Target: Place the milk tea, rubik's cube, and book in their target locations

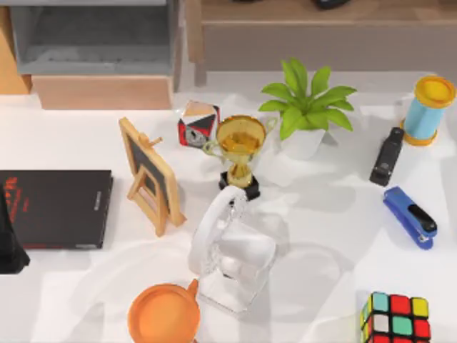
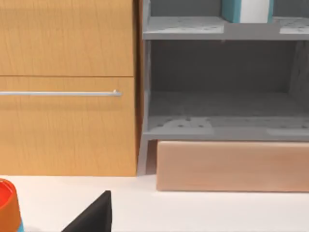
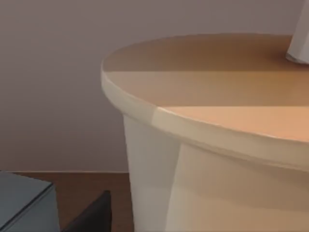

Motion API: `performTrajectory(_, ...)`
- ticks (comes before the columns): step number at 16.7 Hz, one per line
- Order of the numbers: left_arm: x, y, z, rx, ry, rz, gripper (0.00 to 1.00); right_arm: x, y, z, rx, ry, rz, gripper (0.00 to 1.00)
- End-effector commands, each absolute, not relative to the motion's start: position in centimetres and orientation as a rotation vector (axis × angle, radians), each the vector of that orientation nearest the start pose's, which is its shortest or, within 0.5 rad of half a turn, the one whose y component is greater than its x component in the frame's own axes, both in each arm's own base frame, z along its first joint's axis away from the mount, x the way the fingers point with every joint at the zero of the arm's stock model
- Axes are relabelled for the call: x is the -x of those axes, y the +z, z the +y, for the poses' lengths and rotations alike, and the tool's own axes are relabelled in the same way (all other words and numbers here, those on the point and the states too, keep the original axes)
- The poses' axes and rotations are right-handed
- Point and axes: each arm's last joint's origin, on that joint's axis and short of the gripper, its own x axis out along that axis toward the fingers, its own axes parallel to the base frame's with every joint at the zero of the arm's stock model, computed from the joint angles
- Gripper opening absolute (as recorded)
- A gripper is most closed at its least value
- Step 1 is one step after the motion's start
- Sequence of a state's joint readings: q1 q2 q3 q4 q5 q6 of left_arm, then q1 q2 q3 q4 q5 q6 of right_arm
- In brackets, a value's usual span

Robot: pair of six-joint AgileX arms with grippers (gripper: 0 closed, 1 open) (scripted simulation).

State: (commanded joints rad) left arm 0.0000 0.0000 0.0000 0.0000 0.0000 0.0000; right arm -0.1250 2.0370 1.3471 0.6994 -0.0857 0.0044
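While I cannot tell how my jaws stand, the glossy sticker-faced rubik's cube (image 1: 395, 319) sits on the smooth white bench (image 1: 321, 236); the light blue book (image 2: 246, 10) stands in the grey shelf (image 2: 222, 72).

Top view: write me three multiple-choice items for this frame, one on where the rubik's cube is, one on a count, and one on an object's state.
1. Where is the rubik's cube in the top view?
A. lower right
B. upper left
C. centre

2. How many staplers are there?
A. one
B. two
C. three

3. How does the trophy stand?
A. lying on its side
B. upright on its base
C. upside down

Answers:
1. A, as the cube sits at the picture's lower right corner.
2. A, as there is only a blue stapler.
3. B, as the cup opens upward above its black base.
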Motion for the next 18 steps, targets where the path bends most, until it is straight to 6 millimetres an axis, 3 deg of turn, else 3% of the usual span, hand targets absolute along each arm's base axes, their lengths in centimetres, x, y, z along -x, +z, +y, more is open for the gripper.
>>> performTrajectory(1, -10.57, 16.0, -0.12, 0.0, 0.0, 0.0, 1.0, -46.74, 22.64, -5.09, 0.011, -0.016, -0.008, 1.0)
performTrajectory(14, -10.57, 16.0, -0.12, 0.0, 0.0, 0.0, 1.0, -46.74, 22.64, -5.09, 0.011, -0.016, -0.008, 0.02)
performTrajectory(18, -10.57, 16.0, -0.12, 0.0, 0.0, 0.0, 1.0, -46.74, 22.64, -5.09, 0.011, -0.016, -0.008, 0.0)
